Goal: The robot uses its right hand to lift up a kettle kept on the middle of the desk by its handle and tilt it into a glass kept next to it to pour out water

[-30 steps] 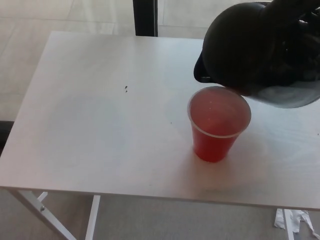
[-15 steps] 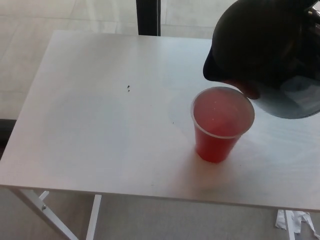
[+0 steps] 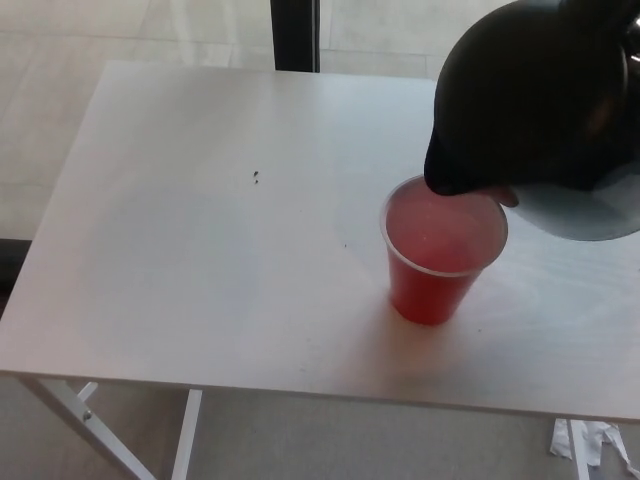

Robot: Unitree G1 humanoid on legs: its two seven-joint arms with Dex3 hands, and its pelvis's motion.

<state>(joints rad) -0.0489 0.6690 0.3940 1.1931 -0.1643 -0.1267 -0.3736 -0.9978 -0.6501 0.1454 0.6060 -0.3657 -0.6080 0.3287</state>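
Observation:
A black kettle [image 3: 530, 100] with a grey base hangs tilted at the upper right, its spout dipping over the far rim of a red plastic cup [image 3: 440, 260]. The cup stands upright on the white desk [image 3: 200, 250] and is translucent, with a pinkish inside. My right hand [image 3: 620, 55] is a dark shape at the picture's right edge, closed on the kettle's handle and hard to tell from the kettle's black body. No stream of water shows between spout and cup. My left hand does not show.
A small dark speck [image 3: 258, 177] lies on the desk left of the cup. A dark post [image 3: 295, 35] stands behind the far edge. White desk legs [image 3: 185, 440] and crumpled white paper [image 3: 590, 442] show on the floor below.
The kettle has shifted a little to the right, and its spout has come down over the cup's rim. The cup has stayed put; the view moved slightly.

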